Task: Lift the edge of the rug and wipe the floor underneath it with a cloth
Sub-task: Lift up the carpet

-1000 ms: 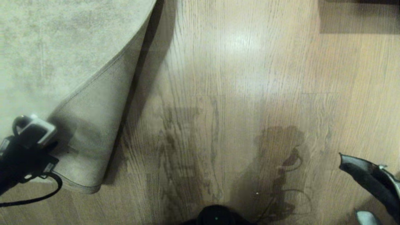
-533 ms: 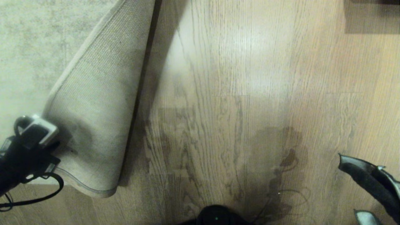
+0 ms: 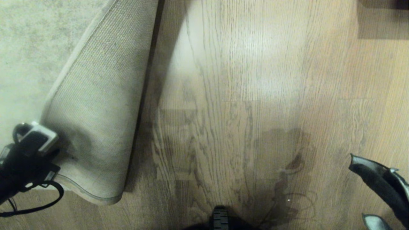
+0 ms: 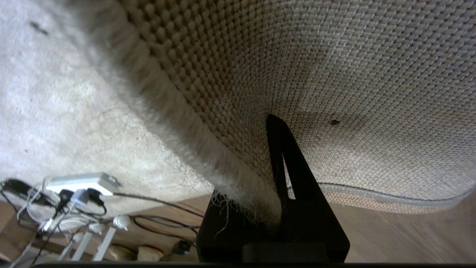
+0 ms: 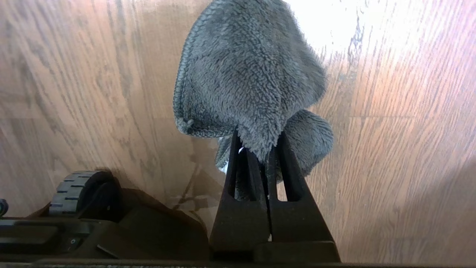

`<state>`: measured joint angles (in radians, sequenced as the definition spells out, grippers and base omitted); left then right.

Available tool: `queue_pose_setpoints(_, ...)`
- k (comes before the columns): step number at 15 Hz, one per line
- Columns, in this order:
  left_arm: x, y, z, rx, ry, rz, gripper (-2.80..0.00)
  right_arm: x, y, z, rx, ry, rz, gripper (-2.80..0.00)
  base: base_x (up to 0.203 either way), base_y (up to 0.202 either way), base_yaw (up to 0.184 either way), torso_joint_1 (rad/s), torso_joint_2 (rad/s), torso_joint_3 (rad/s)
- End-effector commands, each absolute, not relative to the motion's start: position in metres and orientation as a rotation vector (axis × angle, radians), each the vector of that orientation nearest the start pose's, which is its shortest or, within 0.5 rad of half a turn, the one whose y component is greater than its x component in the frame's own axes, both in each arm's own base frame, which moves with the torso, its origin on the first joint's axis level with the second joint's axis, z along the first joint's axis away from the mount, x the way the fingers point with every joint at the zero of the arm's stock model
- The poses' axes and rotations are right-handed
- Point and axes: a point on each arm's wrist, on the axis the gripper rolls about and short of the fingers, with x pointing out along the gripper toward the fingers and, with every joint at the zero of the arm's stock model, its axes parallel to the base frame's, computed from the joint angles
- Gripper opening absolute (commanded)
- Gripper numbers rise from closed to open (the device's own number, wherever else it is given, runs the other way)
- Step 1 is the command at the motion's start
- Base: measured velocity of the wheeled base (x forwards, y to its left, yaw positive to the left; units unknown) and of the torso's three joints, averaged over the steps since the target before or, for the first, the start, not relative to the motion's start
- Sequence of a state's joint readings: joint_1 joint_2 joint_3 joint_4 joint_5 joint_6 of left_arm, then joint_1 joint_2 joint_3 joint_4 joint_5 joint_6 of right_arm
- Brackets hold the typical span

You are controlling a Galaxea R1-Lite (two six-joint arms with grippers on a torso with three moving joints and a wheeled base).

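1. Rug edge (image 3: 92, 191), the straight border of a pale grey-beige mottled short-pile rug, is folded back on itself at about 9 o'clock in the head view, its tan coarse-woven backing (image 3: 96, 105) turned upward.
2. Left gripper (image 4: 277, 175) sits at about 8 o'clock in the head view, its black fingers pinched nearly together on the border, with the fuzzy pile edge pressed between them.
3. Light brown wood-grain plank floor (image 3: 255, 80) with dark grain lines lies bare from the fold across to 3 o'clock, with a bright sheen toward 12 o'clock.
4. Right gripper (image 5: 260, 149) is low at about 4 o'clock in the head view, fingers clamped tight on the small dark grey fluffy cloth (image 5: 245, 74), which bunches out beyond the fingertips above the planks.
5. White power strip (image 4: 80, 183) with tangled cables shows in the left wrist view at the rug's far border.
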<state>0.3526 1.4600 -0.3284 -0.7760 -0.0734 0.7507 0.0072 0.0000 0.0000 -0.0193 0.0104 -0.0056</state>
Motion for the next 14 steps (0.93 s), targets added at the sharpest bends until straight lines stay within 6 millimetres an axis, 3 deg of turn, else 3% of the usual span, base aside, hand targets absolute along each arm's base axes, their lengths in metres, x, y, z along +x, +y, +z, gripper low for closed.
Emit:
queue_pose_setpoints(1,0.189,0.068,0.132,0.634,0.442,0.132,-2.8,-0.023,0.0,0.078,-0.006,-0.02,0.018,-2.8,0.0,0.0,0.0,0.0,0.0,0.0)
queue_pose_setpoints(6,0.178,0.065,0.13,0.569,0.44,0.164,-2.8,-0.023,0.0,0.078,-0.006,-0.02,0.018,-2.8,0.0,0.0,0.0,0.0,0.0,0.0)
queue_pose_setpoints(14,0.179,0.08,0.134,0.546,0.416,0.16,-2.8,-0.023,0.0,0.078,-0.006,-0.019,0.018,-2.8,0.0,0.0,0.0,0.0,0.0,0.0)
